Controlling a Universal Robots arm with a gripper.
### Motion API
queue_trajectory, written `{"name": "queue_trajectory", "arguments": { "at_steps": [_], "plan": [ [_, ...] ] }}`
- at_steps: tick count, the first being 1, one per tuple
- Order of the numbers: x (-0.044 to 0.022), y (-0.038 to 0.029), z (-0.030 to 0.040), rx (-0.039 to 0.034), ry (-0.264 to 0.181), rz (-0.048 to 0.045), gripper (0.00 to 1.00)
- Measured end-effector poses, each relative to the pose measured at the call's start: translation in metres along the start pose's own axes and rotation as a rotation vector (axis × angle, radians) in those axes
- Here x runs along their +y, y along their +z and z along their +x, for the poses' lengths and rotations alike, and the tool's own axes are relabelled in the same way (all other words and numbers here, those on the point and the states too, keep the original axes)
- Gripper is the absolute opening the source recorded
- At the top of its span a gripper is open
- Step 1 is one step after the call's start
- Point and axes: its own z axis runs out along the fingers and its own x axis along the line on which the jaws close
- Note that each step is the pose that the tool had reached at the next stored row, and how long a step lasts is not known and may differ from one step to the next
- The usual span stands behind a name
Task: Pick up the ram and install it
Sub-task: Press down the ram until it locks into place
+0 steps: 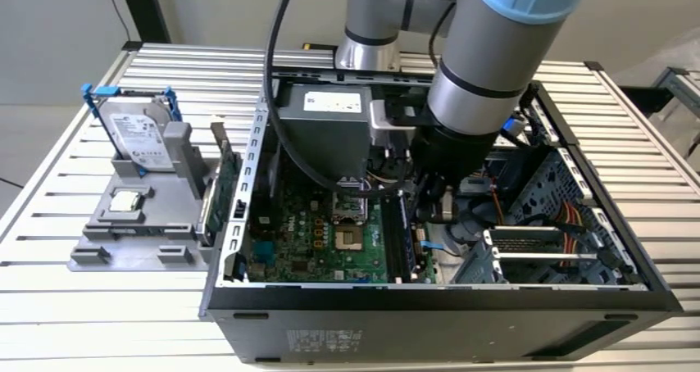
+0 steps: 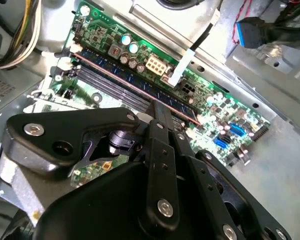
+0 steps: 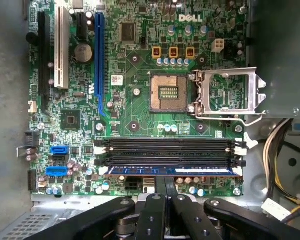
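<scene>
A: While we look down on the motherboard [image 3: 140,100] in the first wrist view, where do we put the ram [image 3: 140,171]?

B: We see it standing on edge in the memory slot nearest the board's rim, beside the three empty slots [image 3: 165,145]. In the exterior view that spot is lower centre of the frame, inside the case [image 1: 438,306], beneath the arm.

A: And the tool [image 3: 165,179]?

B: Its fingers are together with nothing between them, and their tips meet the ram's upper edge about midway along it. We cannot tell how hard they bear on it.

A: Which way does the stick lie?

B: Its long axis runs parallel to the empty slots and to the board's rim. In the exterior view that line goes from mid-frame toward the lower edge. The contact edge points down into the slot and the thin top edge points up at the tool.

A: What worries us?

B: A push off the vertical could tilt the ram and seat one end only. We cannot tell whether the white end latches [image 3: 238,171] have closed, so it may be half seated. Too much force could also flex the board.
</scene>
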Motion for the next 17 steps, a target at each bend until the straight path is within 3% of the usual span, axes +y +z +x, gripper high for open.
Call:
{"name": "queue_trajectory", "arguments": {
  "at_steps": [10, 14, 17],
  "plan": [
    [0.0012, -0.0337, 0.0, 0.0, 0.0, -0.0005, 0.0],
    [0.0015, -0.0419, 0.0, 0.0, 0.0, -0.0007, 0.0],
    [0.0015, -0.0429, 0.0, -0.0002, 0.0, -0.001, 0.0]
  ]
}}
